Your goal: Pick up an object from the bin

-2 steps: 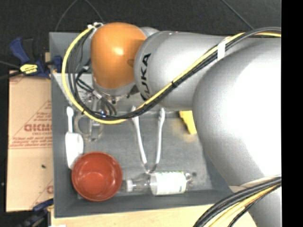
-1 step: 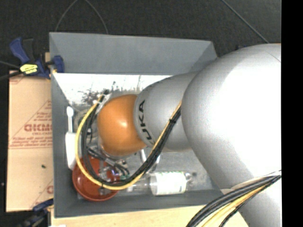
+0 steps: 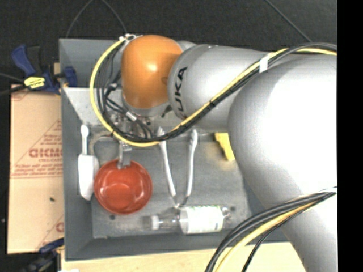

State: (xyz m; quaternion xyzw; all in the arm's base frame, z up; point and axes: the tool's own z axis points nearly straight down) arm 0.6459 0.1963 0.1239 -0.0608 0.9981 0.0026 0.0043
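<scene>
My gripper hangs below the orange wrist cover and comes down onto the far rim of a red round bowl in the bin's left half. The bowl sits upright on the floor. Against the bowl's left side lies a white utensil with a thin handle that points to the far wall. Metal tongs lie just right of the bowl, their two arms spread towards the far side.
A clear plastic bottle with a white label lies on its side along the near wall. A yellow thing peeks out from under the arm at the right. The arm covers the bin's right and far parts.
</scene>
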